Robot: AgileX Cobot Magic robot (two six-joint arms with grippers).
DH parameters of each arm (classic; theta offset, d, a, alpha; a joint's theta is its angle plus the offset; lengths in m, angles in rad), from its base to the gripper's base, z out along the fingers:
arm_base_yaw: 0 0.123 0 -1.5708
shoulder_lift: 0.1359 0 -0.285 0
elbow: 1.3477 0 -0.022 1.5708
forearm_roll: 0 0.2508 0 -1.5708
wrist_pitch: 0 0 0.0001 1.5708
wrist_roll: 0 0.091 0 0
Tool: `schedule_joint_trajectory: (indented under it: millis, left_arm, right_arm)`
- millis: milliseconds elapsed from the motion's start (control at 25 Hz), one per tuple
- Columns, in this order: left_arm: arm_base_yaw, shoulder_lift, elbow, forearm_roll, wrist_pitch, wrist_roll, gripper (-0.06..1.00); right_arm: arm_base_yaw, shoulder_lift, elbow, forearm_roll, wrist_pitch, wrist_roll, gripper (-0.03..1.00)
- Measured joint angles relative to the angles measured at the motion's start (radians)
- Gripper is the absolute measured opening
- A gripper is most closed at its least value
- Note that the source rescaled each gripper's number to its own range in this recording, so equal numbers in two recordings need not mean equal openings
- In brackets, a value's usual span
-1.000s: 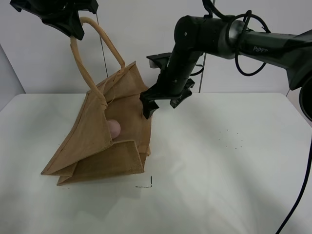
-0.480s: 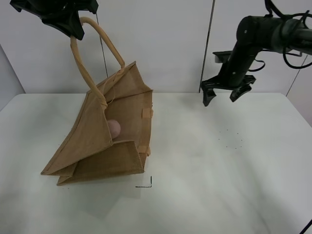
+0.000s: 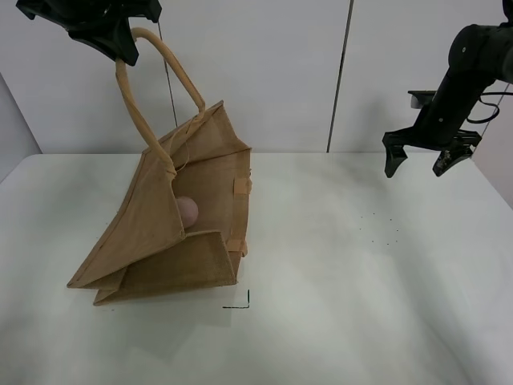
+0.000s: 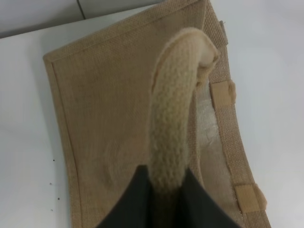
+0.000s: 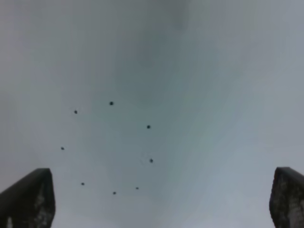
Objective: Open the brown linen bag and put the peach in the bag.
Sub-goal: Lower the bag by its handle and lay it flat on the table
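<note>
The brown linen bag (image 3: 172, 233) lies tilted on the white table, its mouth held open toward the right. The peach (image 3: 187, 212) sits inside it, partly hidden by the near wall. My left gripper (image 3: 120, 50) is shut on one lighter loop handle (image 3: 164, 60) and holds it up high at the top left. In the left wrist view the handle (image 4: 178, 123) runs between the jaws above the bag's cloth (image 4: 109, 118). My right gripper (image 3: 417, 164) is open and empty, high at the far right, well away from the bag. Its fingertips (image 5: 28, 199) frame bare table.
The white table (image 3: 361, 305) stretches to the right and front of the bag. A small black corner mark (image 3: 240, 303) lies in front of the bag. A ring of small dots (image 3: 378, 228) marks the table under the right gripper, and the dots also show in the right wrist view (image 5: 111, 103).
My right gripper has moved away from the bag's mouth to the far right, staying open. The bag, the peach and the left gripper have not moved.
</note>
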Motion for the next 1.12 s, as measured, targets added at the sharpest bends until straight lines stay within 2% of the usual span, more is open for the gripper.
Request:
schedule_joint_trajectory:
  millis: [160,320,800,1000,1120]
  left_arm:
    - [0.000,0.000,0.000,0.000,0.000,0.000,0.00]
    - [0.000,0.000,0.000,0.000,0.000,0.000,0.00]
    - [0.000,0.000,0.000,0.000,0.000,0.000,0.00]
    - [0.000,0.000,0.000,0.000,0.000,0.000,0.00]
    - [0.000,0.000,0.000,0.000,0.000,0.000,0.00]
  right_arm:
    - [-0.003,-0.085,0.099,-0.007,0.000,0.004,1.00]
    - [-0.003,-0.256,0.293,-0.007,0.000,0.006,1.00]
    - [0.000,-0.936,1.076,-0.008,-0.003,0.013,1.00]
    - [0.000,-1.281,1.355,-0.008,-0.109,0.020,1.00]
    - [0.000,-1.491,1.405,-0.008,-0.167,0.020,1.00]
